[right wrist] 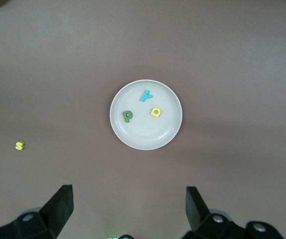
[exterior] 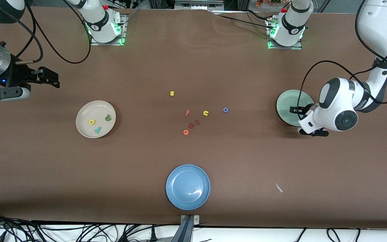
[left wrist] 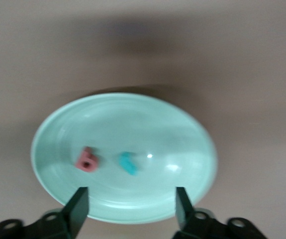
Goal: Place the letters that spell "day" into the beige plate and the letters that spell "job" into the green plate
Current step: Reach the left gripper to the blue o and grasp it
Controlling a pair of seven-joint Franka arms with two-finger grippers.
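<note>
The beige plate (exterior: 89, 109) lies toward the right arm's end of the table and holds a green d (exterior: 108, 117), a yellow a (exterior: 92, 122) and a teal y (exterior: 97, 129). The green plate (exterior: 289, 101) lies toward the left arm's end, partly hidden by the left arm. In the left wrist view a pink b (left wrist: 87, 160) and a teal j (left wrist: 129, 163) rest in the green plate (left wrist: 133, 119). My left gripper (left wrist: 130, 204) hangs open just over this plate's rim, holding nothing. The blue o (exterior: 225, 109) lies on the table. My right gripper (exterior: 50, 78) waits open, high over the table's end.
A yellow s (exterior: 172, 93), pink f (exterior: 187, 112), yellow u (exterior: 206, 113), orange e (exterior: 185, 132) and two reddish letters (exterior: 193, 124) are scattered mid-table. A blue plate (exterior: 187, 187) sits near the front edge, a paper scrap (exterior: 278, 187) beside it.
</note>
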